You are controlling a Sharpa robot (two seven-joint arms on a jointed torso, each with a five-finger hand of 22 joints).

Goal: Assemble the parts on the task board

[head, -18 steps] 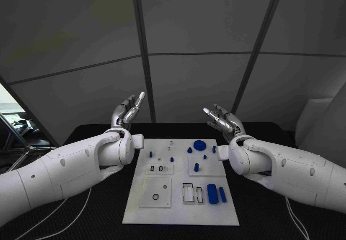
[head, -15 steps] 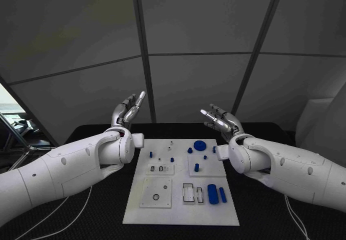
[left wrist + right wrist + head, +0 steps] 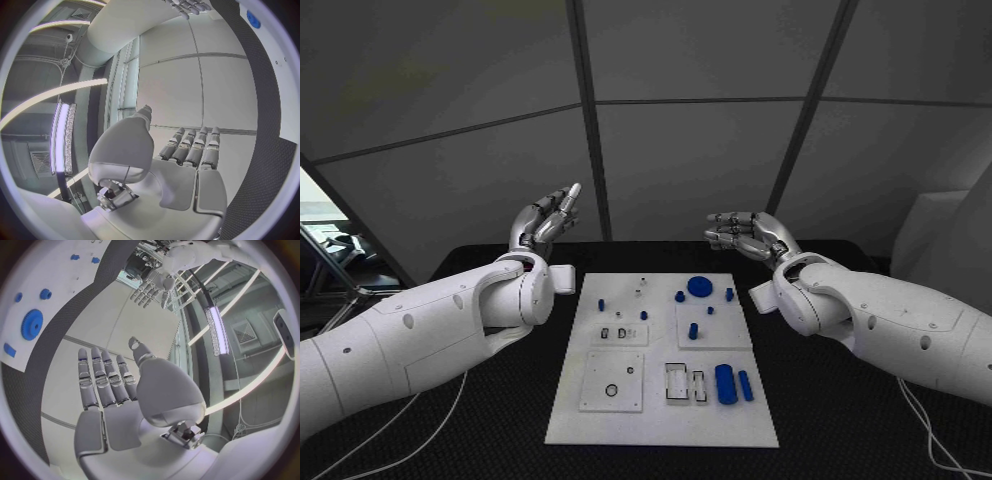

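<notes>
Right hand [image 3: 749,236] has tipped forward, empty, fingers closing; left hand [image 3: 545,222] unchanged, empty.

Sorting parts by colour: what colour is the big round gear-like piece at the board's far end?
Blue; the gear-like piece shows best in the right wrist view.

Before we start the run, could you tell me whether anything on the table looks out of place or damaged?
Nothing stands out. The white task board lies flat and square on the black table, its small blue parts lying tidily on it. The left hand and right hand are raised, holding nothing.
</notes>
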